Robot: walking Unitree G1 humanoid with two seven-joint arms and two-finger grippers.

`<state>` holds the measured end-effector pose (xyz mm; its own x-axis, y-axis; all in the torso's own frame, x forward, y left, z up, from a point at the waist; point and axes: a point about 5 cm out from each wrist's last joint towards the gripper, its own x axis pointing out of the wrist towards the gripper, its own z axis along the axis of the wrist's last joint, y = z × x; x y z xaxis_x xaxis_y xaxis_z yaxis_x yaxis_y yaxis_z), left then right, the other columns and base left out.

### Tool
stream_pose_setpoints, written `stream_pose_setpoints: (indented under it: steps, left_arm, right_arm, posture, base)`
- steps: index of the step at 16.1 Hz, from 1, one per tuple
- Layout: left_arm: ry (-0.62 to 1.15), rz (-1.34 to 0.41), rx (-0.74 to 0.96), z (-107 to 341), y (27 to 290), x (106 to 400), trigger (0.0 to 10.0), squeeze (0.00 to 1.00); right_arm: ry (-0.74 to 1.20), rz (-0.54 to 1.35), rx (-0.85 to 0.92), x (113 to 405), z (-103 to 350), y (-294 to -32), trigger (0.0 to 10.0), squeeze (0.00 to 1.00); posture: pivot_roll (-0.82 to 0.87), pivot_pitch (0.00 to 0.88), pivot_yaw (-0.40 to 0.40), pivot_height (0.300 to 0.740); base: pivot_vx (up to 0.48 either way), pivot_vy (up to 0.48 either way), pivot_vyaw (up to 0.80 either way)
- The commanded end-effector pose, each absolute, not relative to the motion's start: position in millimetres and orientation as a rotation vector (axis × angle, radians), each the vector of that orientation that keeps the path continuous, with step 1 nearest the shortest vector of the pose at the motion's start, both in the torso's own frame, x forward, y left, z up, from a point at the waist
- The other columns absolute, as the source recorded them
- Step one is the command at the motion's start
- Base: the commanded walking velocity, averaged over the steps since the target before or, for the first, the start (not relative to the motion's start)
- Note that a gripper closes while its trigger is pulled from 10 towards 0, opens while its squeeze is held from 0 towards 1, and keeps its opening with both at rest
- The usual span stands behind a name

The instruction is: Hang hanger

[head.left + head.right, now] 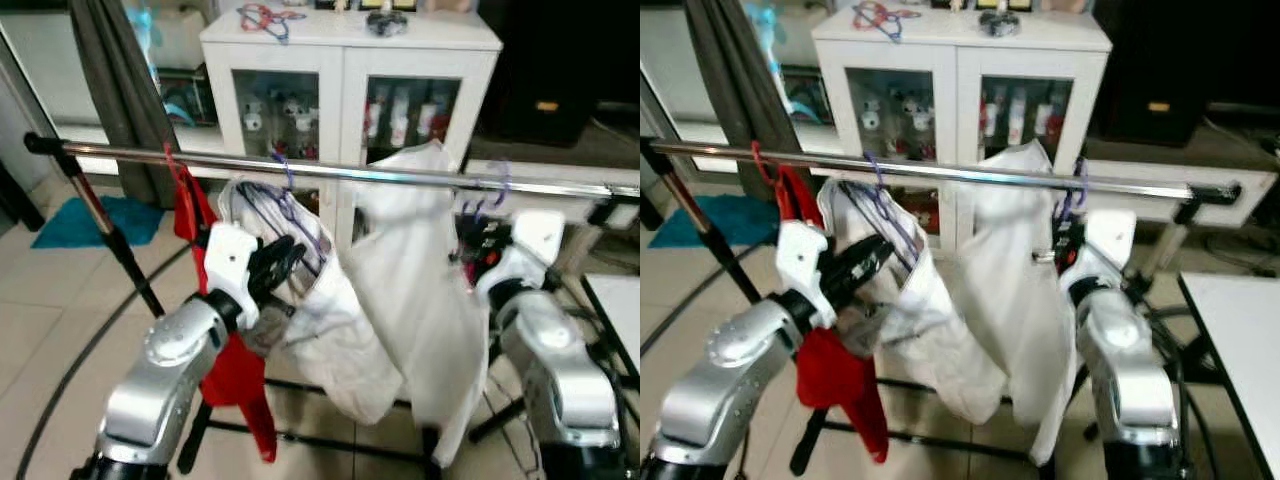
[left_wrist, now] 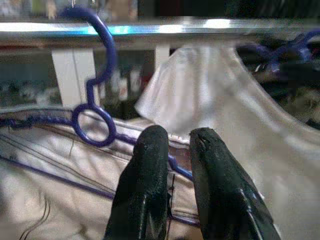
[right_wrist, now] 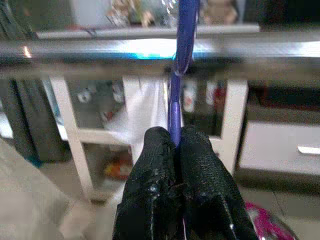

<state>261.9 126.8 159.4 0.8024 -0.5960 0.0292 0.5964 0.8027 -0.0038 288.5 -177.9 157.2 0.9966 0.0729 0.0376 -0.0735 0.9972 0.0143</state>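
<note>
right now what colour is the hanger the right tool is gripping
Purple hanger, clearest in the right wrist view.

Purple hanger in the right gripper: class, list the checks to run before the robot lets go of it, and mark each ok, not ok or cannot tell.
1. Right gripper shut on purple hanger: ok.
2. Hook over the rail: ok, it curves over the top.
3. White shirt hanging below the rail: ok.
4. Left gripper apart from that hanger: ok, it sits at the other shirt.
5. Hook fully seated on the rail: cannot tell.
</note>
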Motion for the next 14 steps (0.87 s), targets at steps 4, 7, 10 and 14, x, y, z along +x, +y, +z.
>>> stream_pose_setpoints:
  steps: [4, 7, 10, 14]
  left_arm:
    - [0.02, -0.868, -0.051, 161.3, 118.2, 247.5, 10.0, 0.0]
    - [0.066, -1.008, 0.022, 158.9, 111.9, 242.4, 10.0, 0.0]
    - [0.082, -1.053, 0.055, 158.7, 110.0, 241.8, 10.0, 0.0]
    - [0.104, -1.088, 0.08, 157.1, 109.0, 238.5, 10.0, 0.0]
  right_arm:
    - [-0.029, 0.078, -0.003, 302.5, 163.1, -175.1, 10.0, 0.0]
    - [0.069, 0.093, 0.003, 320.4, 159.6, -172.5, 10.0, 0.0]
    - [0.137, 0.118, 0.015, 329.9, 157.3, -169.1, 10.0, 0.0]
    - [0.251, 0.136, 0.017, 330.0, 147.1, -169.6, 10.0, 0.0]
  posture:
    - [0.07, 0.0, 0.026, 0.74]
    - [0.07, 0.0, 0.028, 0.74]
    - [0.08, 0.0, 0.027, 0.74]
    - [0.08, 0.0, 0.022, 0.74]
  base:
    - [0.0, 0.0, 0.0]
    - [0.0, 0.0, 0.0]
    - [0.0, 0.0, 0.0]
    - [0.0, 0.0, 0.0]
